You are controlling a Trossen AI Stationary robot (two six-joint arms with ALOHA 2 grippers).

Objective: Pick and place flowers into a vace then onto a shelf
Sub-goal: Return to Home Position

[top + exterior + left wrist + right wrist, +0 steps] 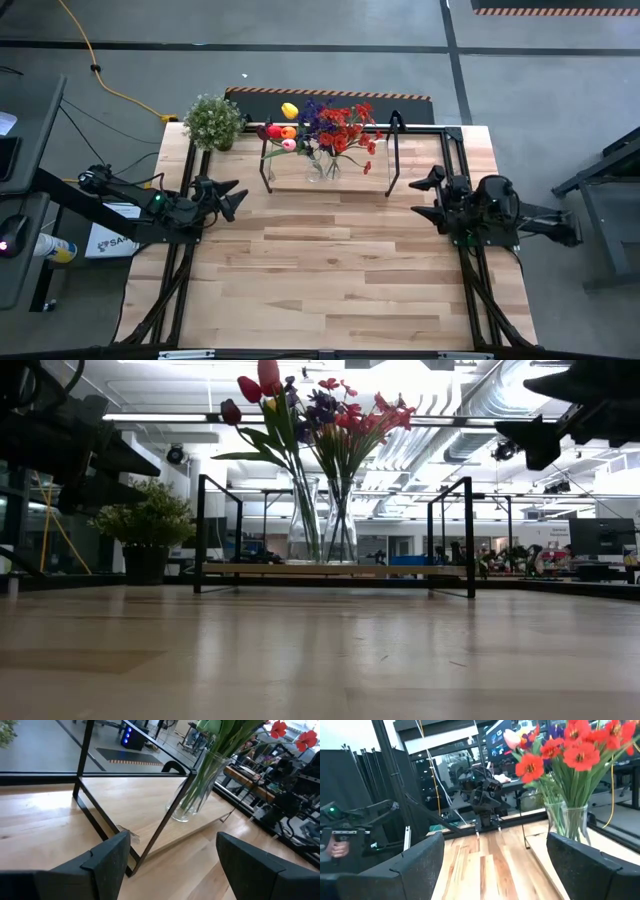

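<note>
The flowers (325,128) are standing in two glass vases (322,165). The vases are sitting side by side on the shelf (290,182). The shelf is lying at the back of the table (330,270), in the middle. In the low view the vases (322,520) are standing up straight on the shelf board (400,570), touching or almost touching each other. Red, purple, yellow and pink flowers (320,410) are spreading out above them.

The left gripper (236,198) is hanging over the left side of the table, in front of the shelf's left end. Its arm is reaching in low from the left edge and pointing toward the middle. The left wrist view shows its two fingers (110,860) spread wide apart, with nothing between them.

The right gripper (422,195) is hanging over the right side of the table, in front of the shelf's right end. Its arm is coming in from the right edge and facing the left one. Its fingers (420,865) are also spread wide and holding nothing.

Both grippers are staying well apart from the vases. A bushy green plant (213,122) is sitting at the back left corner, just beside the shelf.
</note>
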